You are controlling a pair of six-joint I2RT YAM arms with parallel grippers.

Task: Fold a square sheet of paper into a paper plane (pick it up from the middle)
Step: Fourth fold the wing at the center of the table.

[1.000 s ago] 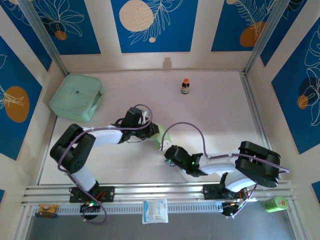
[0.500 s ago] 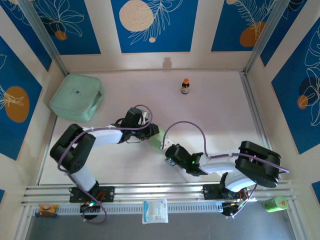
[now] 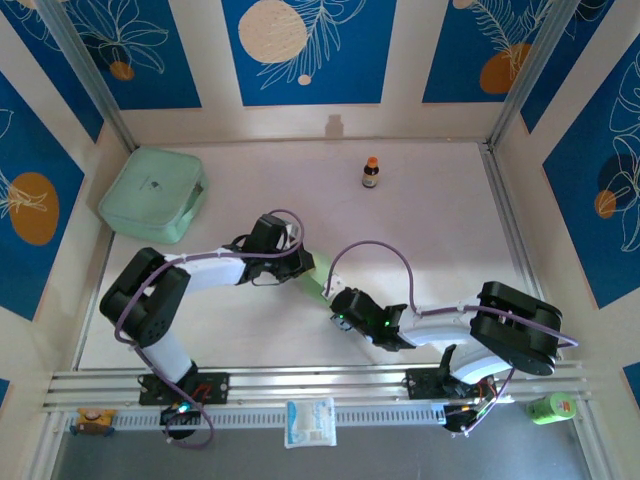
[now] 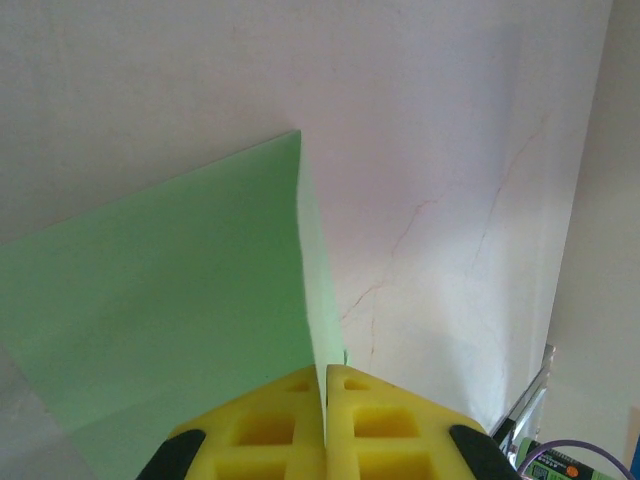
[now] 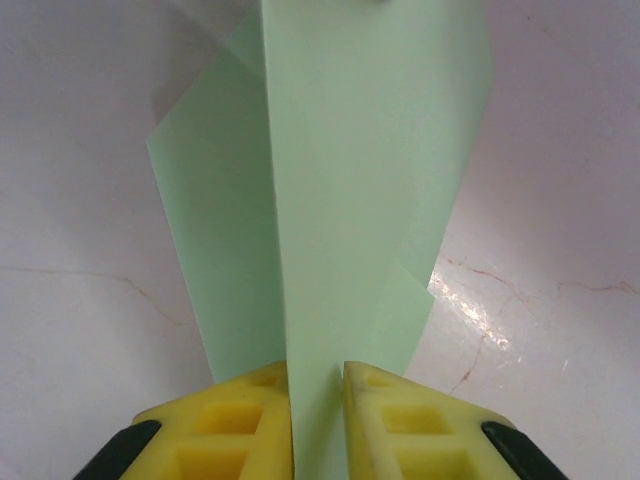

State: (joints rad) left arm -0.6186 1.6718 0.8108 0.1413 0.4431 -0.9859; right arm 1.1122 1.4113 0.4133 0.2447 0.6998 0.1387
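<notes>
The square sheet of paper [image 3: 319, 284], pale lime green and partly folded, hangs between my two grippers near the middle of the table. My left gripper [image 3: 306, 268] is shut on one edge of it; in the left wrist view the yellow fingertips [image 4: 326, 375] pinch the thin edge and the paper [image 4: 170, 310] spreads away to the left. My right gripper [image 3: 336, 300] meets it from the near side. In the right wrist view its jaws [image 5: 316, 375] stand narrowly apart with a creased fold of the paper [image 5: 360, 180] running up between them.
A mint-green rounded box [image 3: 153, 193] sits at the back left. A small brown bottle [image 3: 371, 172] stands at the back centre. On the front rail lie a white packet [image 3: 310, 421] and a green can [image 3: 551, 407]. Purple cables loop over both arms.
Both grippers have stayed about as far apart over the paper, and less of the green sheet shows between them from above. The arms otherwise hold their places.
</notes>
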